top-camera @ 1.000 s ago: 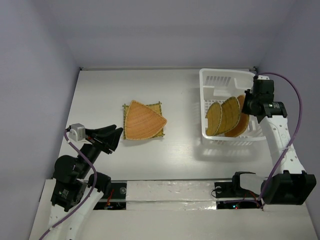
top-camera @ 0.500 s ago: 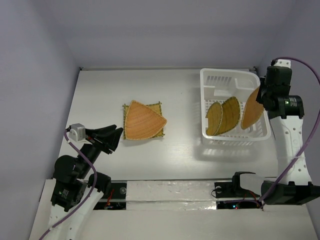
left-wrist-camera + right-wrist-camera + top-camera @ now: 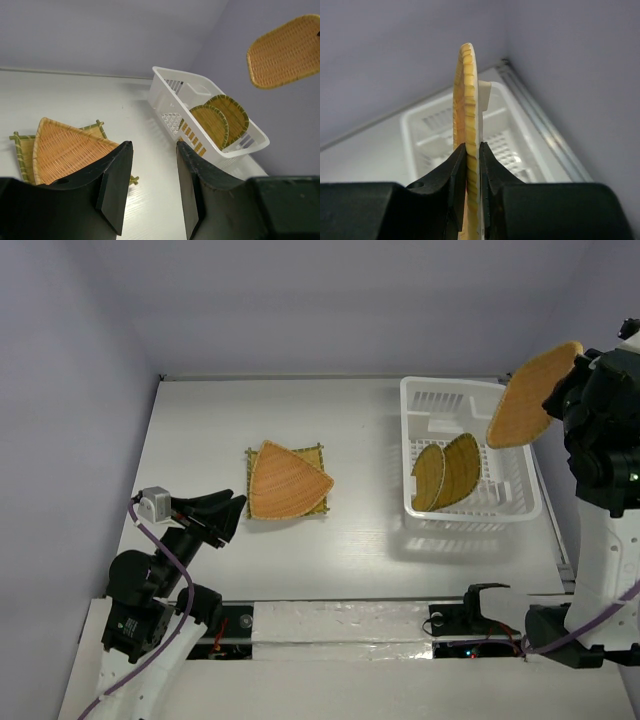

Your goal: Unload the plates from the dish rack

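The white slotted plastic dish rack sat at the far right of the white table, close to the back and right walls. It held two tan woven bamboo plates on edge, a smaller one leaning against a larger round one toward its near left side. A third woven bamboo plate with rounded corners hung in the air above the rack's far right corner, apart from the rim. The right gripper was clamped on this plate's edge, one finger on each face. Mid-table, a rounded triangular woven plate lay flat on a square bamboo plate. A broad stretch of bare tabletop separated this stack from the rack. The left gripper hovered near the table's front left, jaws apart with nothing between them, pointing toward the stack.
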Controlling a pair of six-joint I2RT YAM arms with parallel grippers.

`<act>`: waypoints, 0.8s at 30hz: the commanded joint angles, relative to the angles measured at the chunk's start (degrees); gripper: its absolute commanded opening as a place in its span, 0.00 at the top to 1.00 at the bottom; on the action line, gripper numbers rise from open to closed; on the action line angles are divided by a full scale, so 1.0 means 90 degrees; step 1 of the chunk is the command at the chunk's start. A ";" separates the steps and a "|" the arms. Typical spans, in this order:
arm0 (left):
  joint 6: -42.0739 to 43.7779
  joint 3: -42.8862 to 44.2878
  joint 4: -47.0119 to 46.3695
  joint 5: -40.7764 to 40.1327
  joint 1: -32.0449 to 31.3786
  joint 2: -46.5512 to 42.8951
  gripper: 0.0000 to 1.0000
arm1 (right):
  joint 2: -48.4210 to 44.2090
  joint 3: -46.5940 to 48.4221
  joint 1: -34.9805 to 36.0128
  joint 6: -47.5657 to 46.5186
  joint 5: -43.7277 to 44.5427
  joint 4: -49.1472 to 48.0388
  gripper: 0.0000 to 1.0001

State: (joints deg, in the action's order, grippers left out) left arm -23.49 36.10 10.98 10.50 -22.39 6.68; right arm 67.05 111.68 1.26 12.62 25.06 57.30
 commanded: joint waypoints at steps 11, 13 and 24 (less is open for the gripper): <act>-0.0027 -0.0017 -0.0302 -0.0034 -0.0002 0.0342 0.63 | -0.0097 -0.2971 0.2896 0.3235 -0.1993 -0.4830 1.00; -0.0027 -0.0007 -0.0283 -0.0063 -0.0002 0.0401 0.63 | 0.0069 -0.3364 0.3382 0.3645 -0.2042 -0.5807 1.00; -0.0047 0.0013 -0.0234 -0.0200 -0.0002 0.0381 0.63 | 0.2070 -0.5004 0.4479 0.5148 -0.2247 -0.9517 1.00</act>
State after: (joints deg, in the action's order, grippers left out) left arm -23.51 36.10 11.03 9.19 -22.39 9.74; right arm 84.66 68.64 40.88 51.16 5.96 -5.23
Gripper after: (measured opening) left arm 0.370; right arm 0.193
